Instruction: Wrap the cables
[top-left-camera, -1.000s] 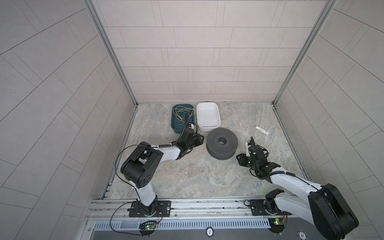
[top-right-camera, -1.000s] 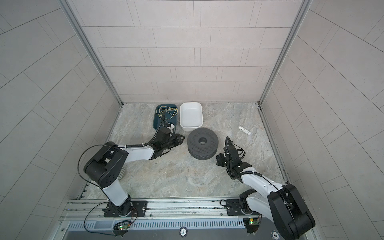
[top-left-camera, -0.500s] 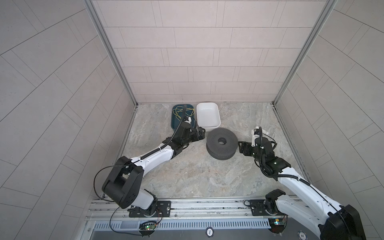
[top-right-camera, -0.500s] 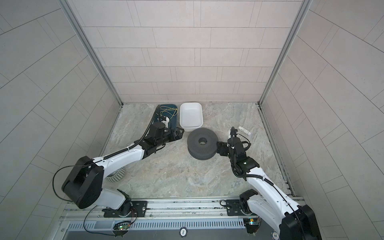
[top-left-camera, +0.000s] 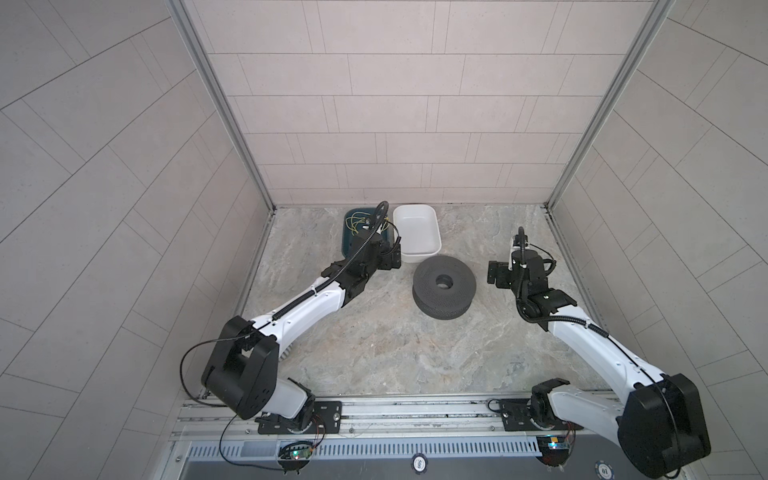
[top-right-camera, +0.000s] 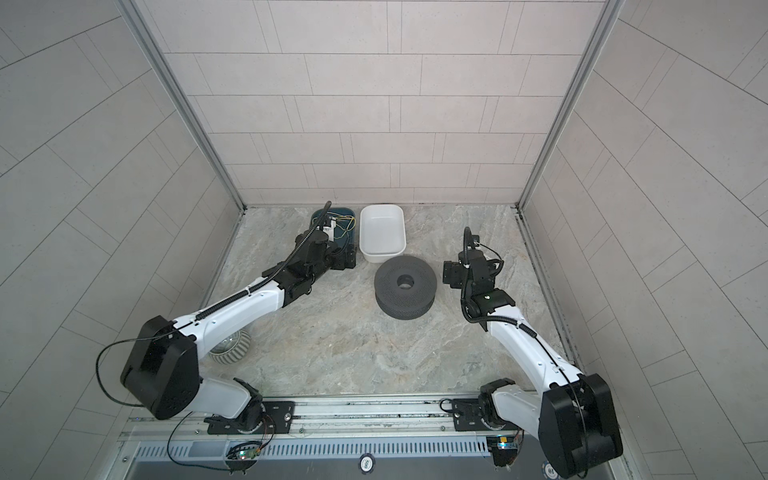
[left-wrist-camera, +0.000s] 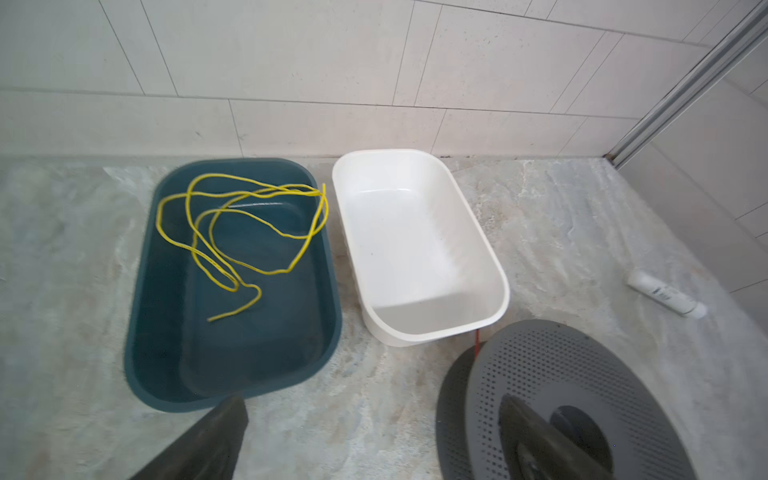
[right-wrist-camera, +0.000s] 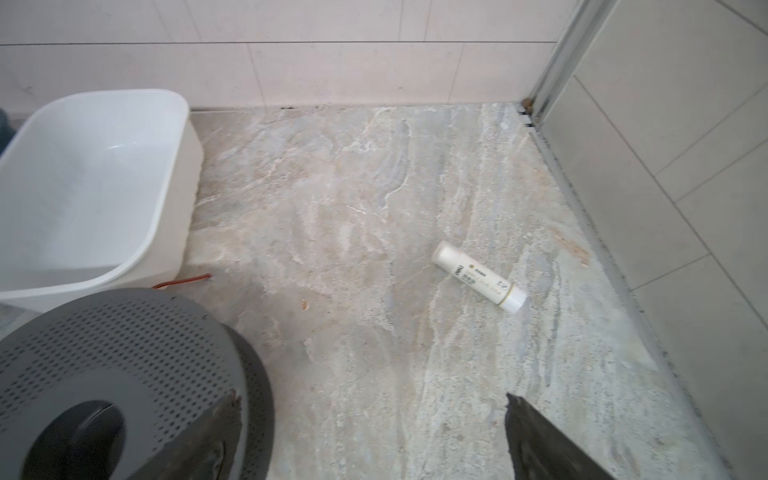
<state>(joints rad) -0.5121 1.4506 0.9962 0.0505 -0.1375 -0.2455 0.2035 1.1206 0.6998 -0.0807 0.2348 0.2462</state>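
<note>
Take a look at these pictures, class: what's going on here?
The left gripper and right gripper sit either side of a grey perforated spool, both open and holding nothing. Of the red-orange wire only a short end shows, poking out between the spool and the empty white bin. A yellow wire lies loose in the teal bin, and a small white tube lies on its side off to the right.

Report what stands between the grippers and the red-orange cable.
The grey spool: its top flange hides the red-orange cable except a short end poking out by the white bin. Nothing else visible blocks that end.
</note>
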